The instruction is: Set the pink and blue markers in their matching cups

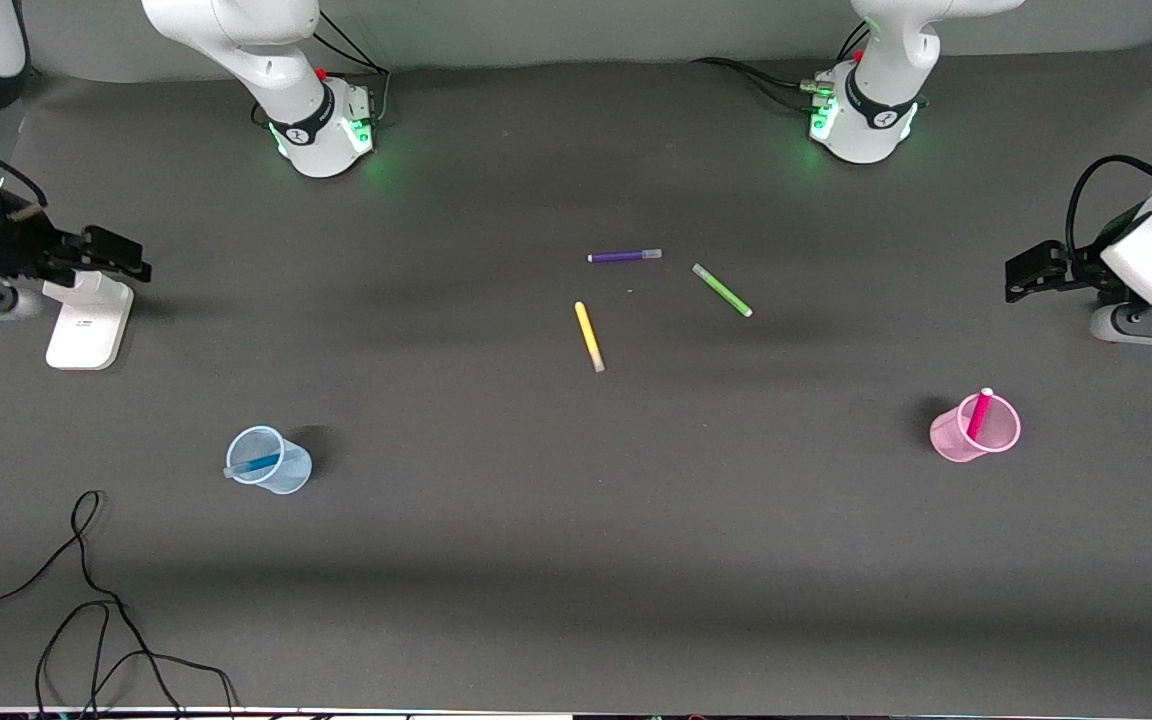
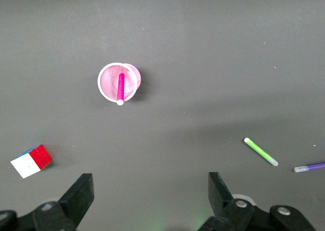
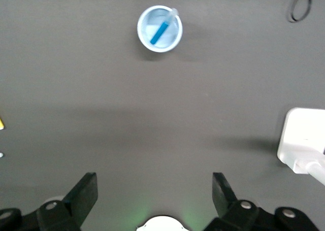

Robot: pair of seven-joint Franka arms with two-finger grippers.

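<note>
The dark, matte table (image 1: 556,520) spreads flat under both arms, which wait drawn back at its two ends. The right gripper (image 1: 121,255) hangs at the right arm's end over the table beside a white block-shaped stand (image 1: 86,320); in the right wrist view its black fingers (image 3: 84,195) stand wide apart, holding nothing. The blue cup (image 1: 268,460), pale, translucent and tapered, sits well apart from that gripper, nearer the front camera, with the blue marker (image 1: 254,464) leaning inside it, its pale end poking past the rim. The left gripper (image 1: 1036,272) hangs at the left arm's end, its fingers (image 2: 78,198) likewise spread and empty. The pink cup (image 1: 976,428), light pink with a mesh-like wall, stands well apart from it, nearer the front camera, and the pink marker (image 1: 979,413) rests upright-tilted inside, its pale cap end at the rim. Between the two grippers, around the table's middle, lie three slim pens apart from each other: a yellow marker (image 1: 589,337), a green marker (image 1: 722,290) and a purple marker (image 1: 624,256). A small red, white and blue cube (image 2: 31,160) shows in the left wrist view, near the left gripper.
</note>
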